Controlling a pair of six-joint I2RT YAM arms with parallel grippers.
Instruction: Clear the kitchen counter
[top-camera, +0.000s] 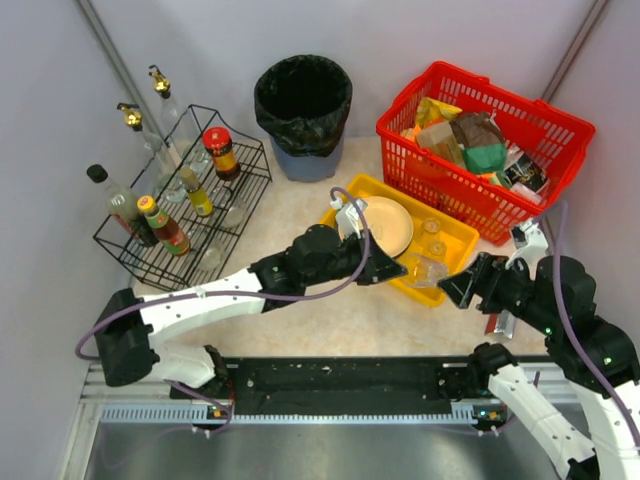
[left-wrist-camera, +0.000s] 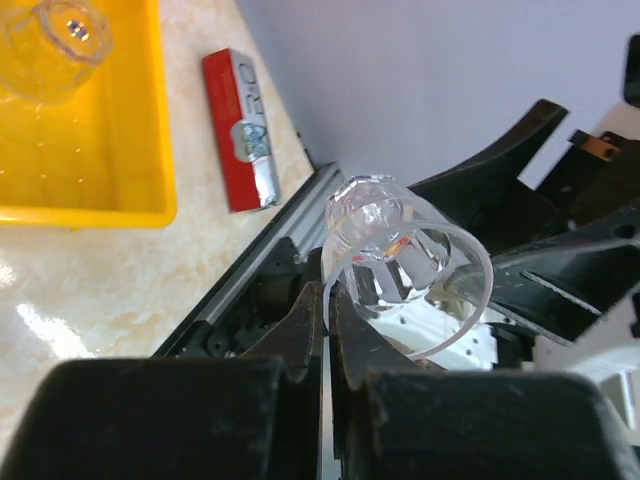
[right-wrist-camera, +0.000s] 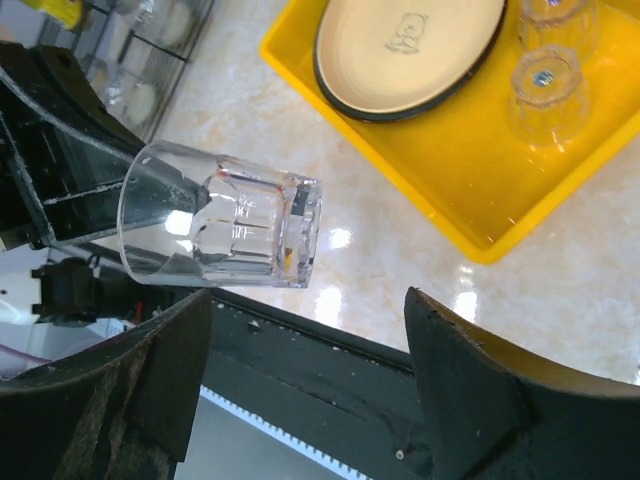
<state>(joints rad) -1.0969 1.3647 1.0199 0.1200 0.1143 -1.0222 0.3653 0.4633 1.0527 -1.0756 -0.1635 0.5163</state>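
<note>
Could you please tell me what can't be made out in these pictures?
- Top view: inside the bin, too dark.
- Top view: how the left gripper grips the glass, too small.
- Left wrist view: the print on the red packet, blurred.
- Right wrist view: the far side of the plate, cut by the top edge.

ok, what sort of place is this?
Probably a staged kitchen in a plain-walled booth: marbled kitchen counter, wire rack of sauce bottles, yellow tray with a plate.

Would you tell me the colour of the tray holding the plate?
Yellow tray, best seen in the right wrist view.
</note>
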